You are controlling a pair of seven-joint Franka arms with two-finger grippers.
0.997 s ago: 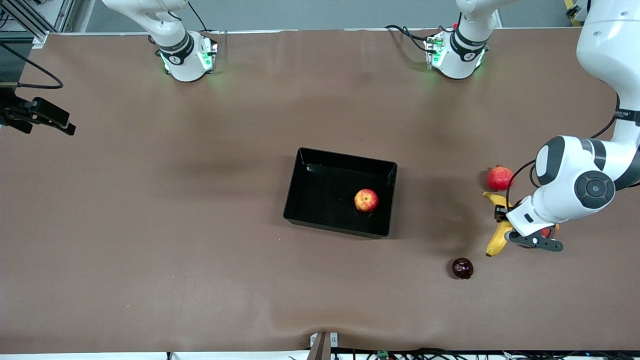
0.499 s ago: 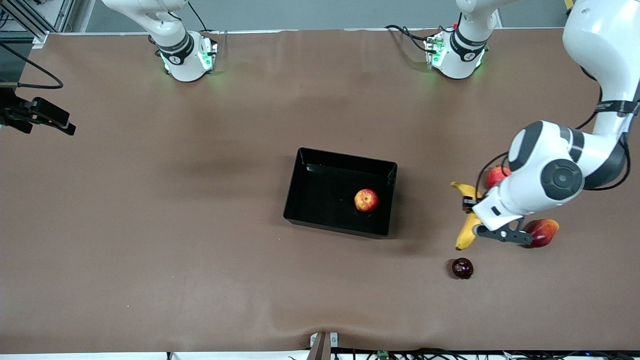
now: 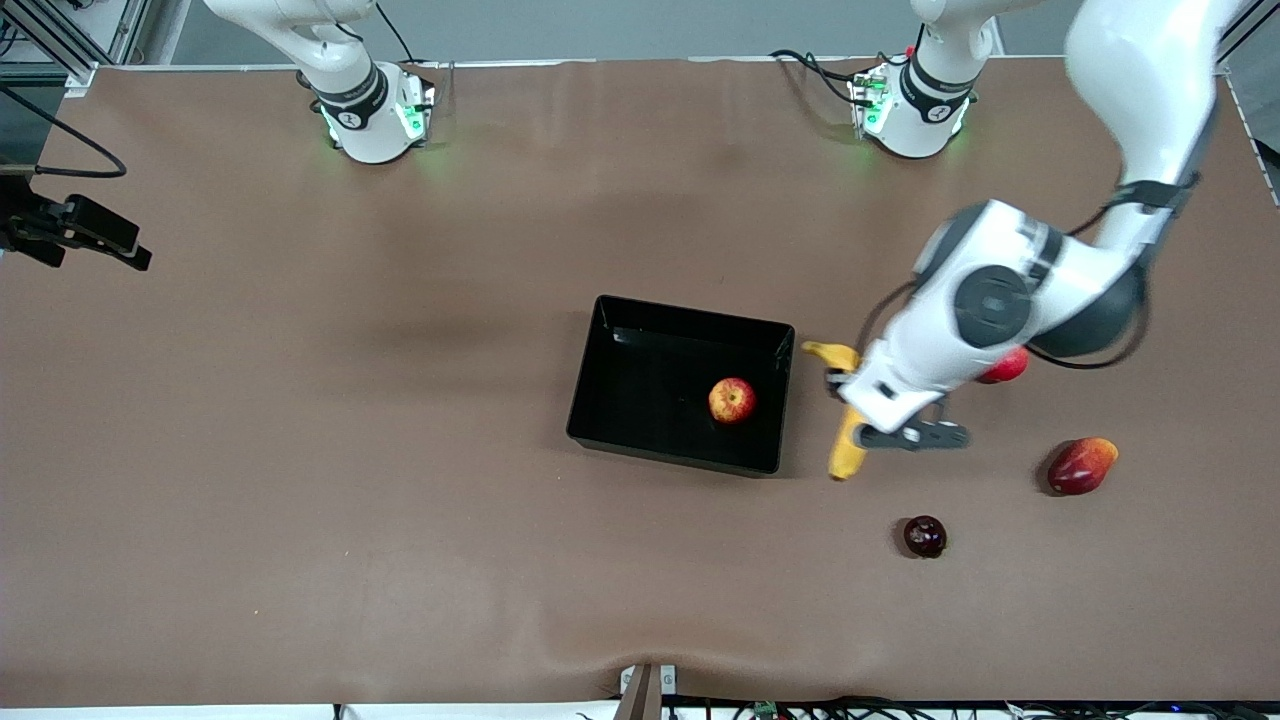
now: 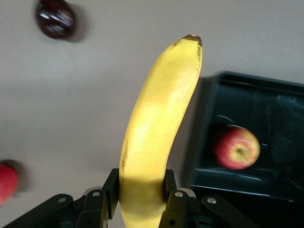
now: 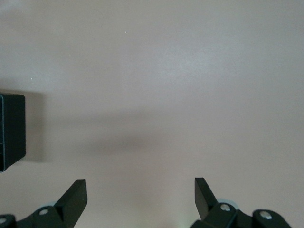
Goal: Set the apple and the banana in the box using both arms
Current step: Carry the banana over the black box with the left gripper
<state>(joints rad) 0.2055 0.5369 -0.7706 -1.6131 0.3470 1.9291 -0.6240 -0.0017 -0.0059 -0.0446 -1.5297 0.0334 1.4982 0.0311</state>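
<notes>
Box (image 3: 640, 375): shallow black tray at mid-worktop (image 3: 400, 450), the landmark for all entries below

Apple (image 3: 732, 400): red with yellow streaks, resting inside the box, in the part toward the left arm's end

Banana (image 4: 156, 137): yellow, dark-tipped, up in the air over bare worktop just beside the box wall on the left arm's end; not in the box

Left gripper (image 4: 141, 202): fingers (image 4: 174, 202) clamped on the banana's middle, fruit jutting out past them; over the worktop just beside the box

Right gripper (image 5: 140, 195): waiting; fingers spread wide, holding nothing, over bare worktop with a corner of the box at the edge of its wrist view

Pomegranate (image 3: 1008, 366): red, partly hidden under the left arm, well apart from the box toward the left arm's end

Plum (image 3: 925, 536): dark purple, nearer the front camera than the box

Red-yellow fruit (image 3: 1081, 465): oblong, farthest from the box toward the left arm's end
</notes>
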